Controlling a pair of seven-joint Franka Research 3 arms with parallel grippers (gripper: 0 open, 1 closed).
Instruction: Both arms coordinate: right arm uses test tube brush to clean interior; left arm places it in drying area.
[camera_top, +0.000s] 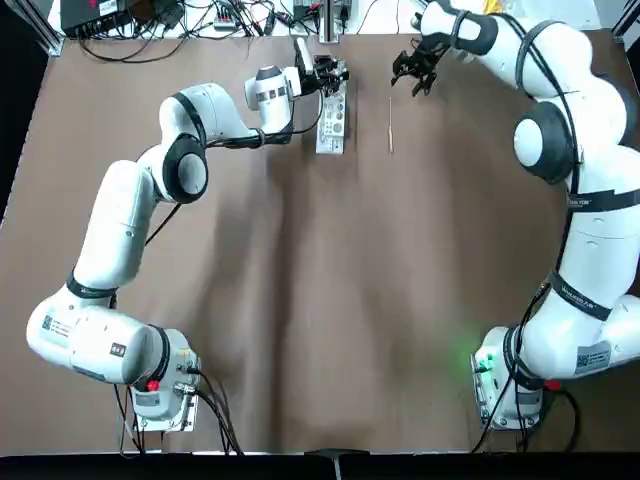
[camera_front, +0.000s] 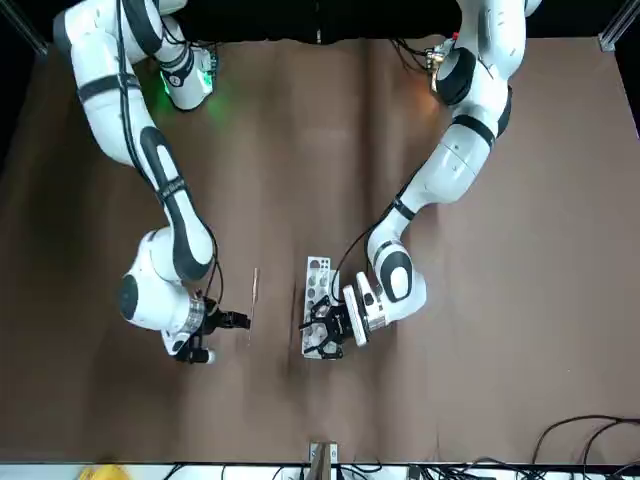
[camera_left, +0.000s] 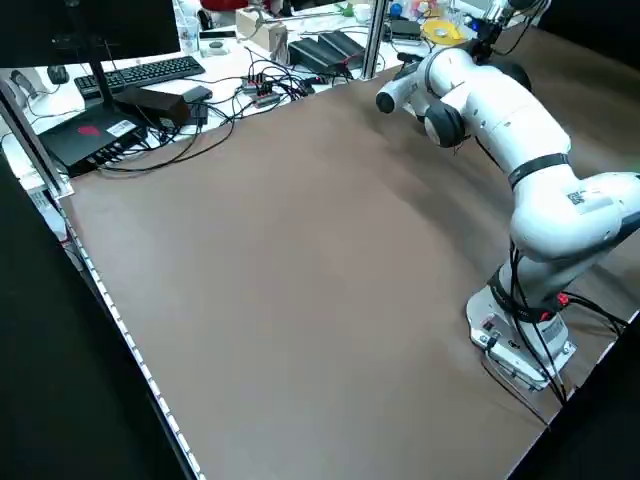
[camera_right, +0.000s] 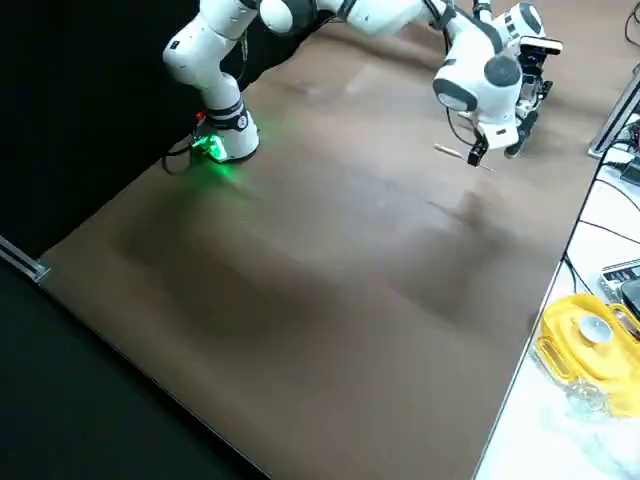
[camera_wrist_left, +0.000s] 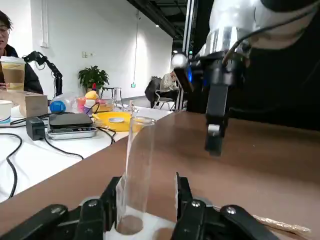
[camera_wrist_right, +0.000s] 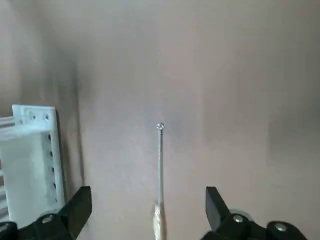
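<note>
The drying area, a white rack (camera_top: 331, 120) with round holes, stands at the table's far middle. A clear test tube (camera_wrist_left: 138, 170) stands upright in the rack's far end. My left gripper (camera_top: 330, 72) sits open around the tube, and a gap shows beside one pad. The test tube brush (camera_top: 390, 126) lies flat on the table to the right of the rack, and shows again as the brush (camera_wrist_right: 159, 165) from above. My right gripper (camera_top: 415, 70) hovers open over the brush's far end, holding nothing.
Cables and electronics (camera_top: 170, 18) crowd the strip beyond the table's far edge. A yellow dish (camera_right: 588, 340) sits on the white bench past that edge. A person (camera_wrist_left: 10, 45) sits at the bench in the background.
</note>
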